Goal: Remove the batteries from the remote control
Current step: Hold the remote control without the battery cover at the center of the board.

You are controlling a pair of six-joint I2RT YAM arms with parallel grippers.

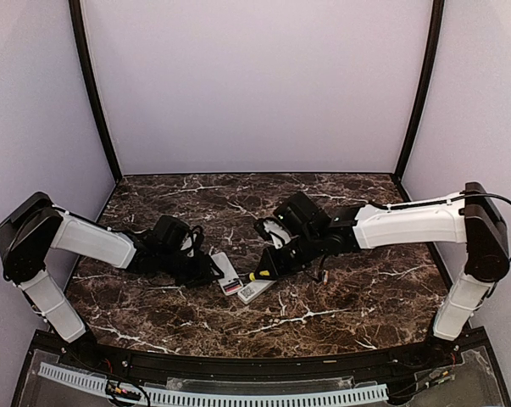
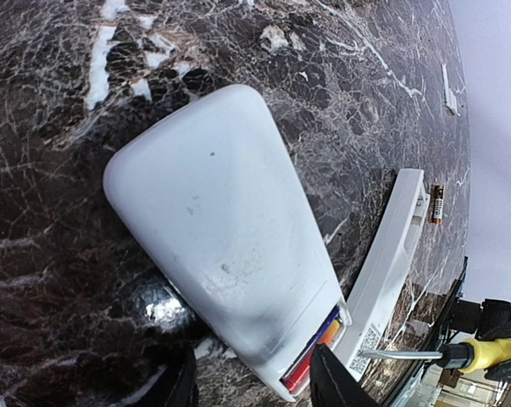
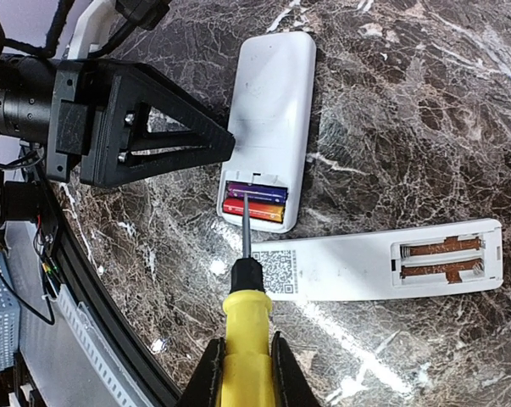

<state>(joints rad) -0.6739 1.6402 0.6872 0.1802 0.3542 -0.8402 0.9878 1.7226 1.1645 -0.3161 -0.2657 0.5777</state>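
Right-wrist view, far left: the left gripper (image 2: 253,386) reaches in, one black finger (image 3: 166,136) lying along the left edge of the white remote (image 3: 272,102). In its own wrist view the two fingers sit by the remote's near long side. They are part spread, and we cannot tell whether they bear on the casing.

Centre: the remote lies back-up on the marble table (image 3: 424,102) with its cover off. The batteries (image 3: 255,202) are seated in the bay at its lower end, one purple-wrapped and one red-and-orange, side by side.

Just below them: the yellow-handled screwdriver (image 3: 245,322) is pinched firmly at the handle by the right gripper (image 3: 245,377). Its blade tip rests about on the seam between the two cells.

Right: a second, longer remote (image 3: 357,267) lies crosswise with its bay (image 3: 446,259) empty. In the left-wrist view a loose cell (image 2: 436,203) lies on the table just beyond that remote, at the right edge of the frame.

Step in hand, as we judge it: prying out the first cell.
- We want the casing clamped before any levering, or the remote will skid.
- Work the tip under one cell's end, not the seam.
- Keep the angle shallow and lift slowly.
- A freed cell may roll, so keep it low.
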